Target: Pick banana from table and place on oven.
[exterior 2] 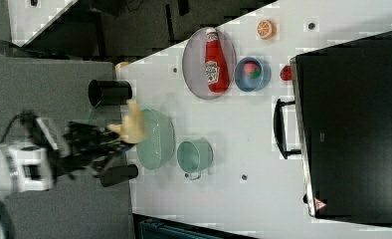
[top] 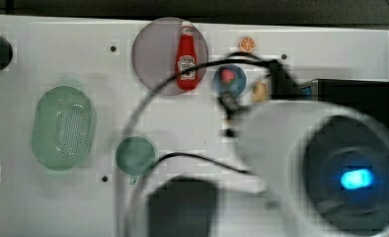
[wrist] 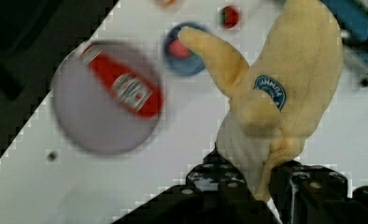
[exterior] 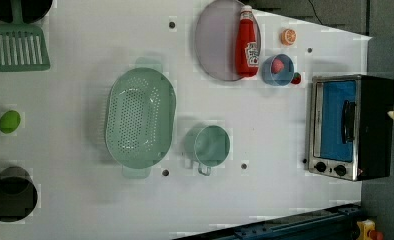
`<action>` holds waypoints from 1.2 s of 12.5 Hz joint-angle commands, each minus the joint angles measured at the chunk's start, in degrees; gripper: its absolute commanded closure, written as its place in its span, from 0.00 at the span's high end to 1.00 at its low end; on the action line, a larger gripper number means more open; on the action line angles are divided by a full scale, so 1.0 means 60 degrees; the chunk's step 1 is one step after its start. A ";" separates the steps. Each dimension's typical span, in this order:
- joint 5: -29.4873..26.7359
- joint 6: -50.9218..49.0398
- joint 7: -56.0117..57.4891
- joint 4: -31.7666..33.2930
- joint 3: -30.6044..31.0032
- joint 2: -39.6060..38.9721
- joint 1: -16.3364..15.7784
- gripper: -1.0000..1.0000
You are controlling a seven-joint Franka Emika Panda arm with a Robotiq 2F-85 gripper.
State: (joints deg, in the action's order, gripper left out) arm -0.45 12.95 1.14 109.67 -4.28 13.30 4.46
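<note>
I work over the white table (exterior: 85, 210), with the oven (exterior: 375, 125) at the left view's right edge, its black top bare. The arm (exterior 2: 15, 167) is high above the table. My gripper (wrist: 259, 186) has its jaws narrowed on the banana (wrist: 285, 88), pinching it by the lower end so most of it sticks out past the fingertips. I judge this the carry. I'd keep the height, stop over the middle of the oven's top, lower until the banana nearly touches, then let go; it may roll.
</note>
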 commanded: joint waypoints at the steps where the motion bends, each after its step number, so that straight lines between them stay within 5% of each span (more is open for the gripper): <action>1: 0.0287 0.0105 0.2054 0.0002 -0.1672 -0.1331 0.0647 0.24; 9: 0.0320 0.1871 0.5949 -0.1247 -0.4098 -0.4269 0.0668 0.24; 10: 0.0319 0.1986 0.6088 -0.1312 -0.4204 -0.4512 0.0668 0.28; 15: 0.0319 0.2491 0.6522 -0.1314 -0.4269 -0.4841 0.0679 0.83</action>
State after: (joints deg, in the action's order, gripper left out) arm 2.33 27.82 36.29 102.84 -30.49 -18.14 9.94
